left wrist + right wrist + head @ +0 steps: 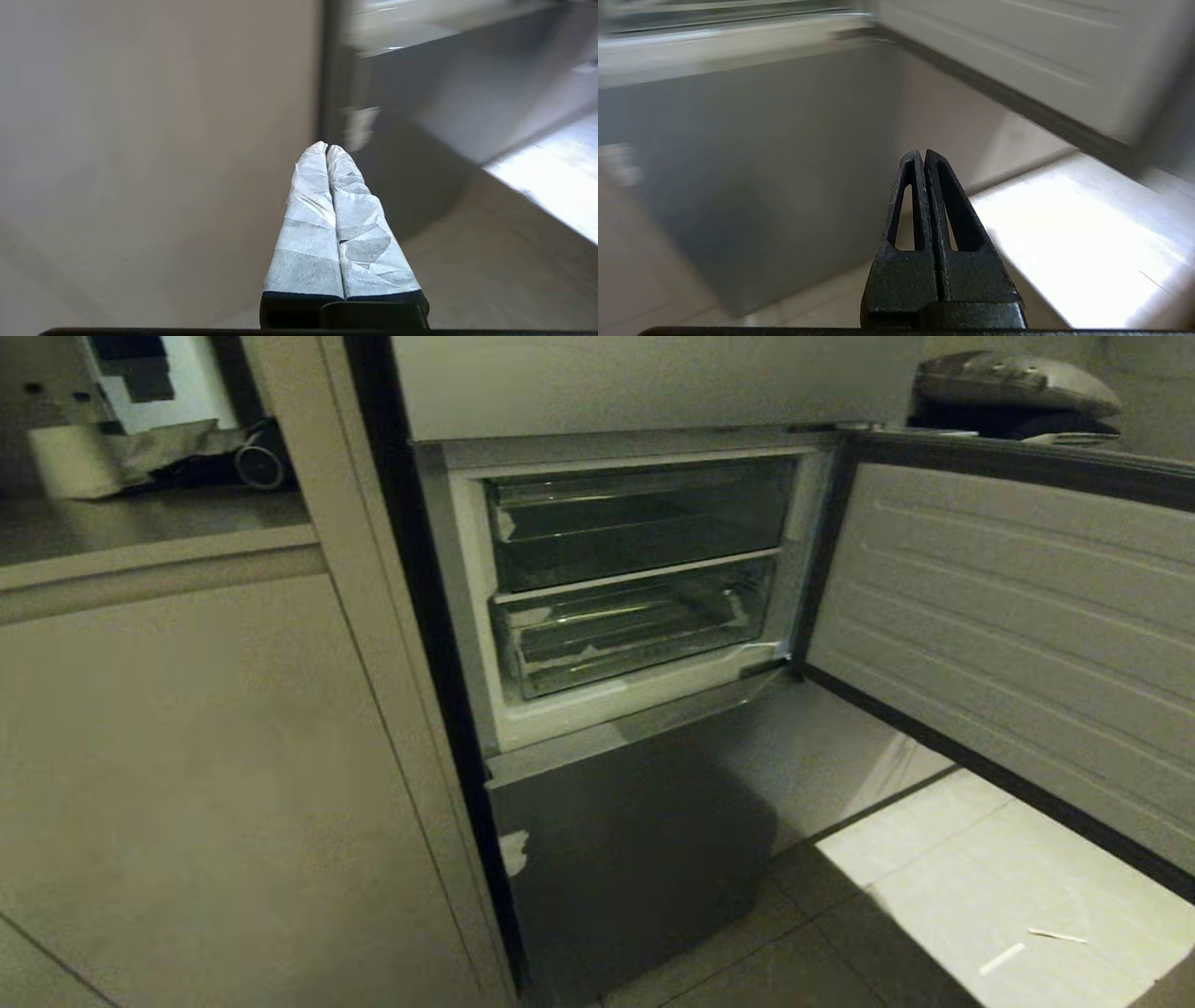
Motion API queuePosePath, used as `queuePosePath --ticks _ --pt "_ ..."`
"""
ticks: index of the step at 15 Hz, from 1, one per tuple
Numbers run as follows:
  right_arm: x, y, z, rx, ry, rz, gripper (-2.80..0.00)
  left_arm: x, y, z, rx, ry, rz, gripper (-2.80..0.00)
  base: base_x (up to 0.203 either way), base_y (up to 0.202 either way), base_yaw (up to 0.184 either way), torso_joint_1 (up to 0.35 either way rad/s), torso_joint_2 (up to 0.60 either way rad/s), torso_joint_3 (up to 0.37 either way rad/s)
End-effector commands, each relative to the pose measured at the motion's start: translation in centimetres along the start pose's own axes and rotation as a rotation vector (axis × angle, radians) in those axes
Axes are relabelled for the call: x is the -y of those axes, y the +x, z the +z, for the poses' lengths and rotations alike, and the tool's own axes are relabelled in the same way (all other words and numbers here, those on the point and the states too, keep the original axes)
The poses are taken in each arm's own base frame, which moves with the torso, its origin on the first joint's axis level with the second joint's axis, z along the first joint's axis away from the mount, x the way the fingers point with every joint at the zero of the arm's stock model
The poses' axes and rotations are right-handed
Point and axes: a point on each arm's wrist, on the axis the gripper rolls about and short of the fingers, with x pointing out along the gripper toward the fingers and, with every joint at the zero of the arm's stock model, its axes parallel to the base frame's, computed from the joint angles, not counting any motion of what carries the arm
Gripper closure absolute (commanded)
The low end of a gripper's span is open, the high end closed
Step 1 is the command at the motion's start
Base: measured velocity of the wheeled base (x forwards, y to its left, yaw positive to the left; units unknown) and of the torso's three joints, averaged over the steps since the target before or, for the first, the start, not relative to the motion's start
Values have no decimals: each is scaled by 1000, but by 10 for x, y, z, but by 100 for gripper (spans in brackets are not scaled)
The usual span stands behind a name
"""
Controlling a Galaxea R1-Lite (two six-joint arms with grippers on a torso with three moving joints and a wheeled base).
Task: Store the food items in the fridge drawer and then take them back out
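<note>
Clear drawer (635, 635) sits pushed in, low in the fridge, under another bin (639, 523). Door (1008, 625) is wide open. Left tool (327, 149) and right tool (923, 156) are closed, holding nothing.

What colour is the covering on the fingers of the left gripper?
White, wrinkled tape or paper covers the left gripper fingers; it shows best in the left wrist view.

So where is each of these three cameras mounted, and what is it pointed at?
Head view: high on the robot, looking down at the open fridge with two clear drawers; no arms show.
Left wrist view: behind the left gripper, jaws shut, facing the lower steel door.
Right wrist view: behind the right gripper, jaws shut.
All three share that lower door.
</note>
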Motion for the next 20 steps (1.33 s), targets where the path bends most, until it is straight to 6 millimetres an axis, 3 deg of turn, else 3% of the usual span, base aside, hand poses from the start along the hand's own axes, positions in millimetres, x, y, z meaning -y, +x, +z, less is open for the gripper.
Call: queuePosePath --ticks 1,13,17,20 --pt "0 2 -9 -30 0 0 0 0 0 0 -1 1 0 0 0 -10 177 2 1 4" --pt "0 2 -9 -29 -2 0 0 0 0 0 -1 -1 0 0 0 -9 173 2 2 3" --pt "0 1 -7 -21 -25 3 0 0 0 0 -1 -1 0 0 1 -3 45 2 -1 -1" --pt "-1 -1 39 55 -29 6 0 0 0 0 -1 -1 0 0 0 0 0 0 0 0"
